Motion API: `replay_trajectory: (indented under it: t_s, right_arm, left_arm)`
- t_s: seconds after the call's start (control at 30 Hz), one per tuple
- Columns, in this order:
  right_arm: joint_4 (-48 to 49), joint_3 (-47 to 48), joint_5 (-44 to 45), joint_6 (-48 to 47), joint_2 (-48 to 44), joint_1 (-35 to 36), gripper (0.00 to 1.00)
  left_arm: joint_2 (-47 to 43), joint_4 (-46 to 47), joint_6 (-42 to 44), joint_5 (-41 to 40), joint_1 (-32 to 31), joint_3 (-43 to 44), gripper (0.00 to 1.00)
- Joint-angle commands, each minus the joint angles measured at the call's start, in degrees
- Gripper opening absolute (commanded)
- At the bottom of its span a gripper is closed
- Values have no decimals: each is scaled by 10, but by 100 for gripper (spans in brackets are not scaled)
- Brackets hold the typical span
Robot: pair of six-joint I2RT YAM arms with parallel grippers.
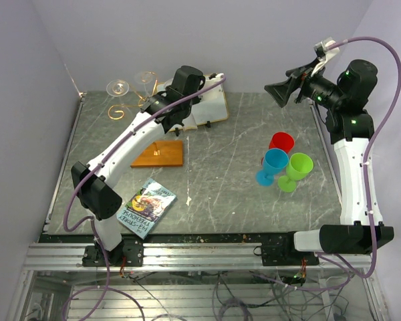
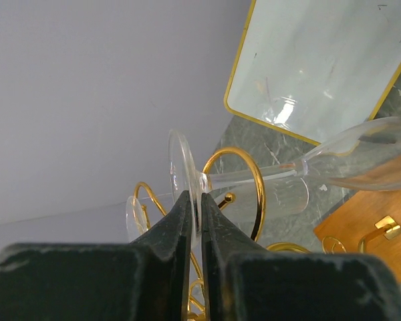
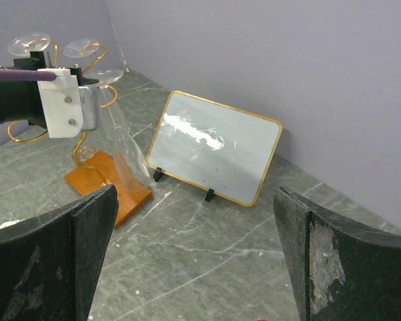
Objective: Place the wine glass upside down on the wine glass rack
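1 wine glass (image 2: 287, 169) is hanging bowl-down beside 2 others at about 10 o'clock on the tabletop (image 1: 240, 134). Its stem is threading a gold scroll of the wine glass rack (image 3: 107, 184), which is putting the foot just past the wire that looks shaped to catch it. Whether the foot is already resting there, I cannot tell. The left gripper (image 2: 194, 200) is pinching that foot edge-on, jaws almost together with only the thin disc between them. That grip is probably leaving the stem free to slide in. The right gripper (image 1: 281, 90) is hovering at 1 o'clock, jaws spread wide, grasping nothing, well apart from the rack.
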Motion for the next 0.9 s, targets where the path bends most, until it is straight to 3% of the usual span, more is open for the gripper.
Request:
replay_trajectory:
  t_s: [0.0,0.87]
  right_arm:
    - [15,-4,-8,6,-14,-6,100]
    - [26,-14,-14,12,-18,-15,100]
  left_arm:
    - [-13,-8,-12,-11,3,5,18]
    - [-26,-56,-39,-15,3,15,38]
